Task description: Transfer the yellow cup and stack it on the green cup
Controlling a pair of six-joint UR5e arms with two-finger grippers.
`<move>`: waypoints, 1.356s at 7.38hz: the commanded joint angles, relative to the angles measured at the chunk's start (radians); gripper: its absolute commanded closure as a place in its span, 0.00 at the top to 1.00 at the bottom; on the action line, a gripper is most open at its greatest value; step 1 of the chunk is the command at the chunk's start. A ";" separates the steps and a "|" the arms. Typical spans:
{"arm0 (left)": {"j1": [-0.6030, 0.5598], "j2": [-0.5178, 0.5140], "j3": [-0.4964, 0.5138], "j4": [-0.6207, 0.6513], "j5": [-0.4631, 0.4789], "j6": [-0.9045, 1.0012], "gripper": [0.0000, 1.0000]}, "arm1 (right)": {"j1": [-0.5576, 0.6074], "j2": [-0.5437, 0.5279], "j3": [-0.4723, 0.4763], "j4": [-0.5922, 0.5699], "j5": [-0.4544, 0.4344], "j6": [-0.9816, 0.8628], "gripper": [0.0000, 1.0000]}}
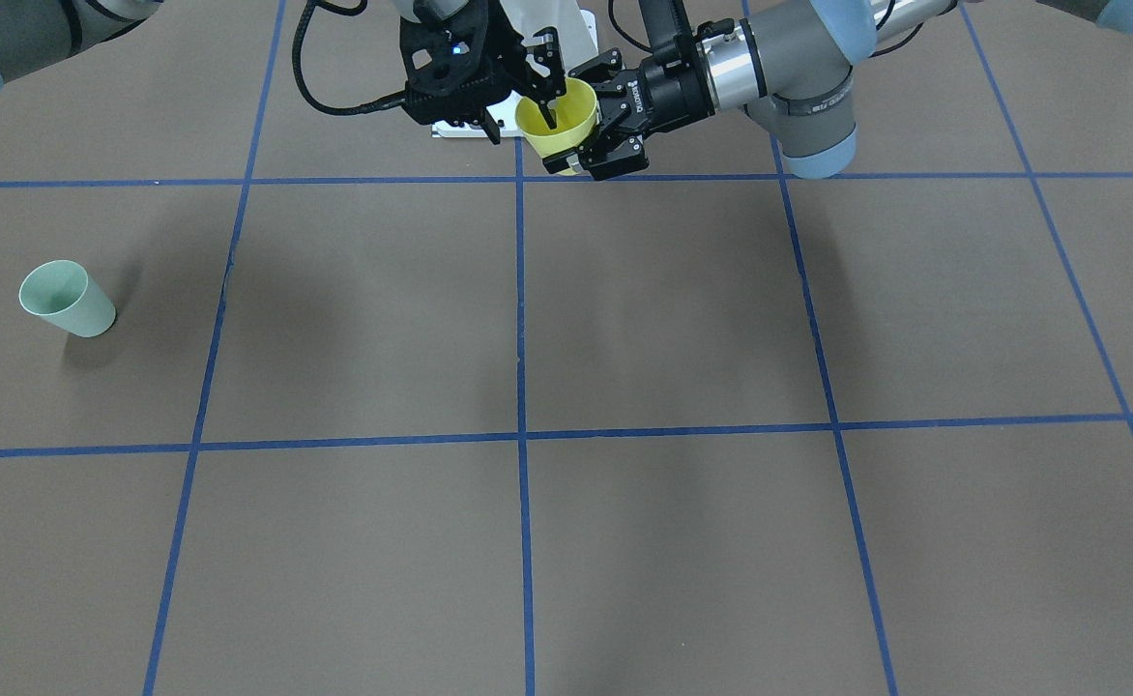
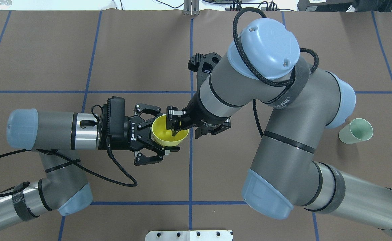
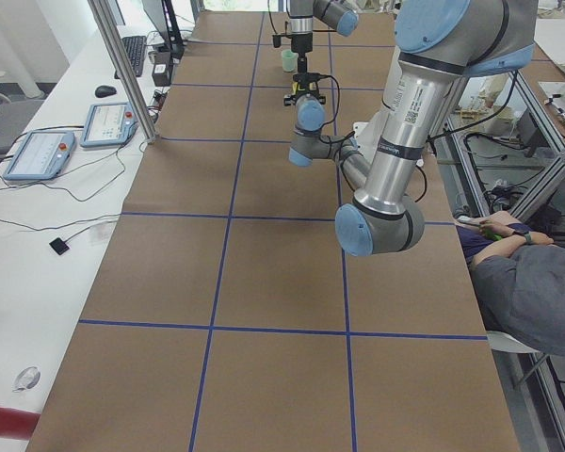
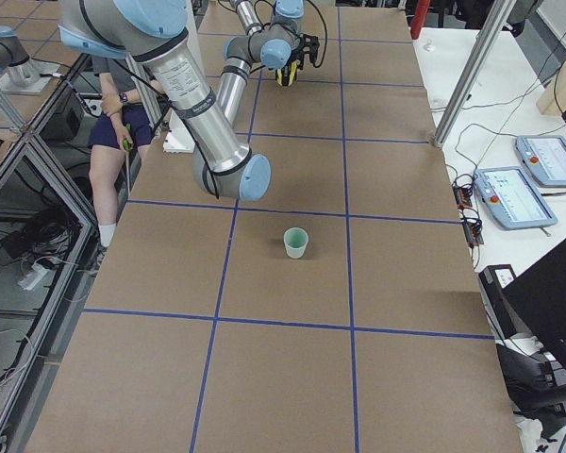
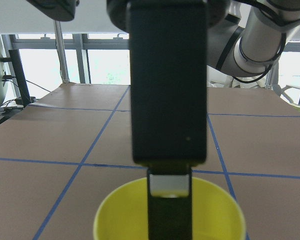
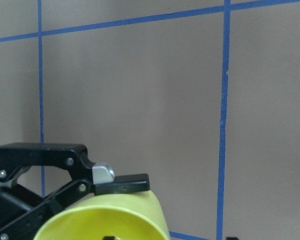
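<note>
As left gripper [image 2: 165, 134] clamps it, yellow cup [image 2: 161, 136] hangs.

The left arm reaches in low and level, its left gripper [image 2: 164, 134] clamped sideways around the yellow cup [image 2: 160, 138], while the right arm arches over, right gripper [image 2: 186, 133] pointing down, jaws parted astride the cup's rim.

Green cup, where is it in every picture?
Exterior front-facing: the green cup stands at the left side.
Overhead exterior: far right.
Exterior left: tiny, at the far top.
Exterior right: near the middle.
Left wrist-mounted: not in it.
Right wrist-mounted: not in it.
Shared landmark: the yellow cup, well away from it.
</note>
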 commanded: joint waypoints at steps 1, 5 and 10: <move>0.001 0.007 0.000 -0.015 0.000 0.001 0.00 | -0.002 0.002 0.000 0.000 0.002 0.001 0.22; 0.004 0.001 -0.011 -0.018 -0.002 -0.004 0.57 | -0.002 0.000 0.000 -0.001 -0.003 -0.001 0.00; 0.007 0.002 -0.004 -0.045 0.000 -0.103 1.00 | -0.002 -0.017 0.034 -0.002 -0.006 0.001 0.00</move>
